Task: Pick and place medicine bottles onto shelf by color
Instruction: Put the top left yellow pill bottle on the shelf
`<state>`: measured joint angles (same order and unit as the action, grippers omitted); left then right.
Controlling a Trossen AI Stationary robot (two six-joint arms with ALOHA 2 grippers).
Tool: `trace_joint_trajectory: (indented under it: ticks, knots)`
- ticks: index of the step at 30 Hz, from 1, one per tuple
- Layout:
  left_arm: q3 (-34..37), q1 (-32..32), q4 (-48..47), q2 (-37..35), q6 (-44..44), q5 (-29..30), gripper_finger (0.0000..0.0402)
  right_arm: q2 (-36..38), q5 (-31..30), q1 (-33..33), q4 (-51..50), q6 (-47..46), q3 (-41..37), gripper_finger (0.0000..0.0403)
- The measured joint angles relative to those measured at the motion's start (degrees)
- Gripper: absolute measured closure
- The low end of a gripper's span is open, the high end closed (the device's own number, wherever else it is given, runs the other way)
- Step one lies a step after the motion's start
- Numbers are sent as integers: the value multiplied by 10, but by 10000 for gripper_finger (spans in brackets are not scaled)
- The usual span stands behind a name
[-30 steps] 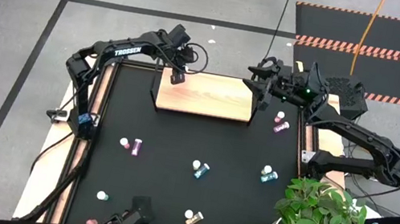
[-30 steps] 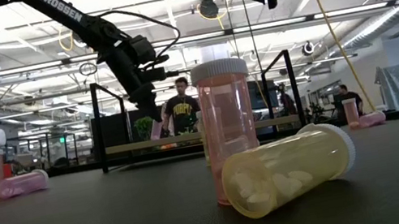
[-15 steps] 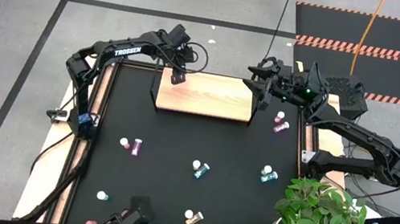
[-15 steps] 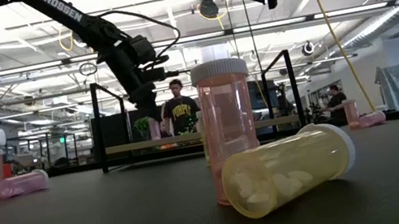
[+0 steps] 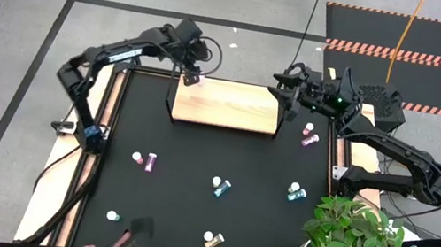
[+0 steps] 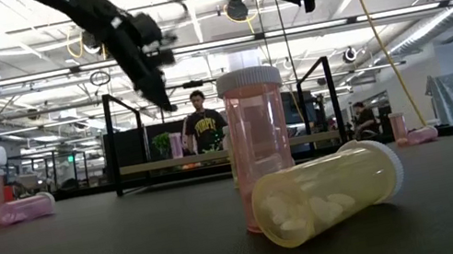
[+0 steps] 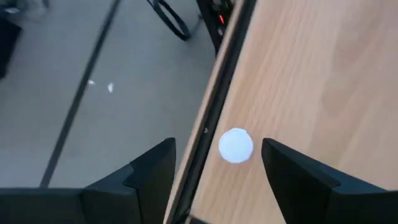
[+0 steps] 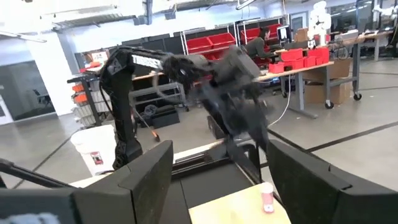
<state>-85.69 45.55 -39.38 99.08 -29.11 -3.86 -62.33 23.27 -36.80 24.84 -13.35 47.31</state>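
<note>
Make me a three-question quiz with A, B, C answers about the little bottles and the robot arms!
1. Where is the white-capped bottle under the left end effector?
A. on the wooden shelf, near its edge
B. on the black table
C. on the floor

2. What colour is the bottle lying on its side nearest the low camera?
A. teal
B. yellow
C. black

3. How is the left end effector?
A. shut on a bottle
B. shut on nothing
C. open

Answers:
1 A: the white-capped bottle stands on the shelf beside its dark edge.
2 B: the lying bottle is yellow.
3 C: the left end effector has its fingers apart, the cap showing between them.
The right end effector waits by the shelf's other end.
</note>
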Motion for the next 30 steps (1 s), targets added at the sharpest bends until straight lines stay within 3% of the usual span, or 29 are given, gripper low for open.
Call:
trace_joint_trajectory:
  ticks: [4,10,15,20,30]
  knots:
    - [0,-29,-9,-82,100,-30,150,0,62,4,3,-19,0,151]
    - [-1,-107,29,-189,227,-215,164,0,115,18,12,-85,0,155]
    - [-1,-199,103,-232,258,-251,203,0,129,29,40,-112,0,181]
    - [-1,-286,165,-238,259,-196,229,0,154,39,45,-117,0,203]
    - [0,-419,172,-225,313,26,218,1,249,86,3,-158,-3,208]
